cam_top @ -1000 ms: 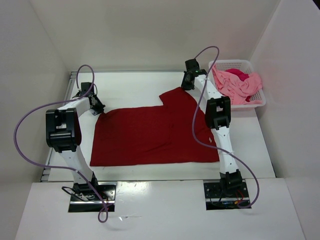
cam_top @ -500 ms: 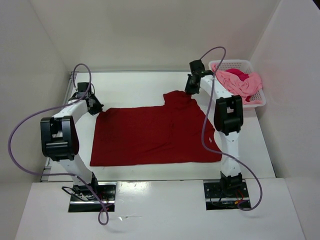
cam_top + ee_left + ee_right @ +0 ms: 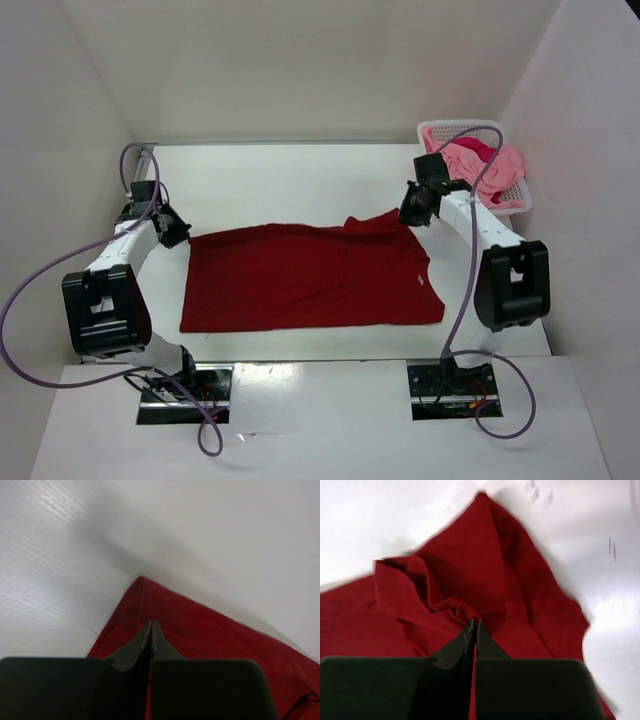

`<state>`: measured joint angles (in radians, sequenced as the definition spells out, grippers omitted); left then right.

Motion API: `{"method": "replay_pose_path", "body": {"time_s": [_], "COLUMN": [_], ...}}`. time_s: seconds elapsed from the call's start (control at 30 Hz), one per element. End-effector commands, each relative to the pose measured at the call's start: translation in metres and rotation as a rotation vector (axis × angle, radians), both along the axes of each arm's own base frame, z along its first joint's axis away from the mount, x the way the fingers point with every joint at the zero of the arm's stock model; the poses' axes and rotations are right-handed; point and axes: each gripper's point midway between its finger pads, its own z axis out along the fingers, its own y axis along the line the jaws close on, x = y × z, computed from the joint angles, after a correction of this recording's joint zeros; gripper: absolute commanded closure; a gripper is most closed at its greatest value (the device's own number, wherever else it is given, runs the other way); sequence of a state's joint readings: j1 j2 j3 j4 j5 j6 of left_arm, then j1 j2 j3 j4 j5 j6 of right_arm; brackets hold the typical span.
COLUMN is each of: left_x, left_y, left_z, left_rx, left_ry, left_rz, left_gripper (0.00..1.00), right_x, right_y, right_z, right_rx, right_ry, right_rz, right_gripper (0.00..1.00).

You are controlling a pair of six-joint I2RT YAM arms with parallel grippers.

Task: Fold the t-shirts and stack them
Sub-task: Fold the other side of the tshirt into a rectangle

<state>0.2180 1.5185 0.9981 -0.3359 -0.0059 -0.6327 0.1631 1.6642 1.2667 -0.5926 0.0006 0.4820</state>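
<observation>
arms splayed, left gripper (image 3: 176, 231), right gripper (image 3: 409, 213) pinching dark red shirt (image 3: 310, 280)

Shirt (image 3: 310, 275) centred; others (image 3: 490, 170) seemingly in basket (image 3: 462, 124)

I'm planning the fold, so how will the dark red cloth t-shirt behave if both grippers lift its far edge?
Probably floppy: the dark red cloth t-shirt bunches into wrinkles at the right gripper. Likely light, since it lies thin and flat on the white table. It may sag between that and the left gripper.
</observation>
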Motion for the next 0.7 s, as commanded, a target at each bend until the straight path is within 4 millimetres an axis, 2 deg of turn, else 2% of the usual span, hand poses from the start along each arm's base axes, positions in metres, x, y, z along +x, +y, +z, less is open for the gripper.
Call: {"method": "replay_pose_path", "body": {"time_s": [0.0,0.03,0.07,0.1,0.13,0.2,0.27,0.33,0.43,0.47,0.5,0.57,0.67], "left_x": [-0.018,-0.018,-0.018,-0.02,-0.02,-0.022,-0.024,-0.026,-0.028,-0.033,-0.038,-0.044,-0.06], "left_y": [0.004,0.002,0.0,-0.001,-0.003,-0.005,-0.004,-0.007,-0.009,-0.01,-0.009,-0.007,-0.007], "left_z": [-0.003,-0.002,0.001,-0.002,-0.002,-0.005,0.001,0.002,0.009,0.004,0.003,0.0,-0.014], "left_rx": [-0.014,-0.023,-0.03,-0.037,-0.047,-0.056,-0.061,-0.074,-0.078,-0.084,-0.075,-0.056,-0.053], "left_ry": [0.027,0.025,0.015,0.022,0.02,0.027,0.014,0.008,-0.006,0.016,0.025,0.041,0.107], "left_rz": [0.013,0.006,0.0,0.007,0.0,-0.006,-0.002,-0.001,-0.007,-0.006,0.002,0.005,0.02], "left_gripper": [1.0,1.0,1.0,1.0,1.0,1.0,1.0,1.0,1.0,1.0,1.0,1.0,1.0], "right_x": [-0.028,-0.043,-0.051,-0.057,-0.07,-0.083,-0.098,-0.106,-0.118,-0.122,-0.132,-0.14,-0.157], "right_y": [-0.002,-0.004,-0.005,-0.008,-0.01,-0.014,-0.016,-0.015,-0.017,-0.017,-0.019,-0.02,-0.028], "right_z": [0.019,0.013,0.014,0.023,0.018,0.024,0.024,0.037,0.044,0.045,0.035,0.04,0.044], "right_rx": [0.021,0.021,0.021,0.016,0.009,0.007,0.008,0.029,0.027,0.026,0.017,0.023,-0.007], "right_ry": [-0.036,-0.005,0.0,-0.023,0.011,0.011,0.036,0.009,0.022,0.027,0.073,0.076,0.092], "right_rz": [-0.005,-0.013,-0.013,-0.019,-0.019,-0.032,-0.041,-0.043,-0.043,-0.043,-0.044,-0.054,-0.07], "right_gripper": [1.0,1.0,1.0,1.0,1.0,1.0,1.0,1.0,1.0,1.0,1.0,0.99,0.96]}}
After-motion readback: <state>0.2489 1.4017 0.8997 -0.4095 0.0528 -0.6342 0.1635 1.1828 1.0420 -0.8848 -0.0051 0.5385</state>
